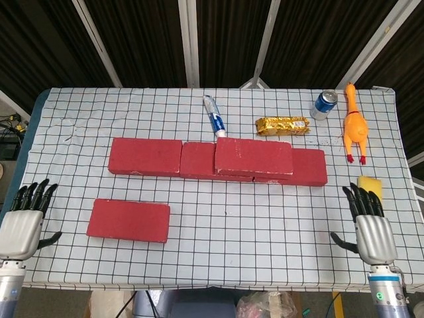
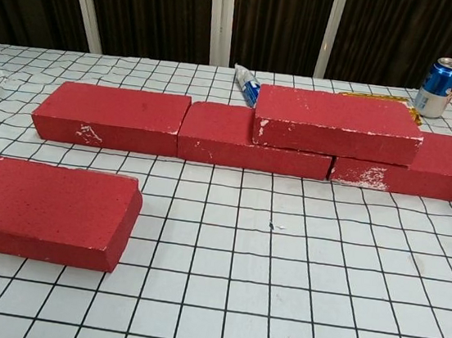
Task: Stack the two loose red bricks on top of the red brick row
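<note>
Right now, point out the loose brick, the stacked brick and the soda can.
loose brick (image 1: 128, 220), head view, middle of its top face.
stacked brick (image 2: 337, 122), chest view, middle of its top face.
soda can (image 1: 324, 105), head view, middle of its blue side.

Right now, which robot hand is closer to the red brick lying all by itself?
Left. The left hand is just beside the loose brick; the right hand is far across the table.
</note>
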Action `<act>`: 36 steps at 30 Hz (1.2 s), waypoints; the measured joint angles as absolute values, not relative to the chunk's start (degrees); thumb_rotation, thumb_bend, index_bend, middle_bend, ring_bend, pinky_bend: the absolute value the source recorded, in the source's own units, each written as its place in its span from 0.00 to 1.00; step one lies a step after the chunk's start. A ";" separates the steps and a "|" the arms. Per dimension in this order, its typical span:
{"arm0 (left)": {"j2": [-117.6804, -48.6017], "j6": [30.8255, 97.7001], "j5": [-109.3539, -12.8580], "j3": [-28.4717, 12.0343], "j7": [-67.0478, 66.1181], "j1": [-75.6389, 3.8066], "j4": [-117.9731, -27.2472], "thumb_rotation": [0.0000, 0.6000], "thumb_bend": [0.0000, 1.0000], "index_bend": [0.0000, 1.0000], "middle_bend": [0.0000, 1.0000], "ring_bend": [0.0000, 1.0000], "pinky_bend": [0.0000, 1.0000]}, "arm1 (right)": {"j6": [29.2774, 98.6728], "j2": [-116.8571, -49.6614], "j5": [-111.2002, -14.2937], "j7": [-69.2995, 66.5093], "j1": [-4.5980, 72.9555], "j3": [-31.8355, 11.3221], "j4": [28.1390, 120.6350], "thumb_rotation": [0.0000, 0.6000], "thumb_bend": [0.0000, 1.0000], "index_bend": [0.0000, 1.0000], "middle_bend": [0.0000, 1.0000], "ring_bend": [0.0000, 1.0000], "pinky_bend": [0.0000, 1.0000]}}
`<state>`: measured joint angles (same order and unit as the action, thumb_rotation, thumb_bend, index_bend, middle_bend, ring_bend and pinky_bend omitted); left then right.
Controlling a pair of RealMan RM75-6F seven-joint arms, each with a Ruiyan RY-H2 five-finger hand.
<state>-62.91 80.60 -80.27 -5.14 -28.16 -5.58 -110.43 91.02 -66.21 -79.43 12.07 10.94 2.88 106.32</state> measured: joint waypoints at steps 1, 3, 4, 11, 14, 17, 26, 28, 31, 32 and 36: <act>-62.44 79.43 -79.10 -5.35 -28.97 -6.24 -111.07 1.00 0.00 0.06 0.00 0.00 0.03 | 91.75 -66.50 -80.58 11.83 10.32 3.07 105.82 1.00 0.19 0.01 0.00 0.00 0.00; -61.45 76.74 -76.02 -5.85 -30.81 -7.82 -112.46 1.00 0.00 0.04 0.00 0.00 0.02 | 92.57 -66.75 -81.64 11.66 9.69 3.12 105.42 1.00 0.19 0.01 0.00 0.00 0.00; -61.08 75.60 -74.56 -6.08 -31.58 -8.53 -112.99 1.00 0.00 0.03 0.00 0.00 0.02 | 93.28 -66.91 -82.26 11.61 9.14 3.09 105.22 1.00 0.19 0.01 0.00 0.00 0.00; -59.20 66.65 -62.38 -8.19 -38.56 -16.04 -116.07 1.00 0.00 0.00 0.00 0.00 0.02 | 94.44 -66.76 -83.65 11.62 7.10 2.65 105.30 1.00 0.19 0.01 0.00 0.00 0.00; -59.09 64.19 -57.95 -8.69 -42.59 -19.40 -116.51 1.00 0.00 0.00 0.00 0.00 0.02 | 93.56 -66.26 -83.46 11.47 6.78 2.63 106.10 1.00 0.19 0.01 0.00 0.00 0.00; -59.80 62.38 -54.22 -8.77 -46.55 -22.71 -116.49 1.00 0.00 0.00 0.00 0.00 0.02 | 92.62 -65.94 -82.83 11.94 6.60 2.42 106.72 1.00 0.19 0.01 0.00 0.00 0.00; -64.96 59.35 -45.76 -6.90 -50.99 -29.67 -115.80 1.00 0.00 0.00 0.00 0.00 0.02 | 90.64 -65.62 -81.15 12.87 6.10 1.13 107.71 1.00 0.19 0.01 0.00 0.00 0.00; -66.08 59.29 -44.76 -6.02 -51.57 -30.59 -115.60 1.00 0.00 0.00 0.00 0.00 0.02 | 90.24 -65.61 -80.87 13.04 6.04 0.87 107.74 1.00 0.19 0.01 0.00 0.00 0.00; -67.30 59.21 -43.93 -4.88 -51.79 -31.62 -115.46 1.00 0.00 0.00 0.00 0.00 0.02 | 89.70 -65.68 -80.53 13.51 5.98 0.56 107.78 1.00 0.19 0.01 0.00 0.00 0.00; -67.56 59.26 -43.82 -4.58 -51.89 -31.85 -115.41 1.00 0.00 0.00 0.00 0.00 0.02 | 89.52 -65.72 -80.42 13.66 5.96 0.46 107.81 1.00 0.19 0.01 0.00 0.00 0.00; -68.67 59.77 -43.54 -3.24 -52.32 -32.87 -115.35 1.00 0.00 0.00 0.00 0.00 0.02 | 89.16 -65.82 -80.20 13.97 5.78 -0.01 107.93 1.00 0.19 0.01 0.00 0.00 0.00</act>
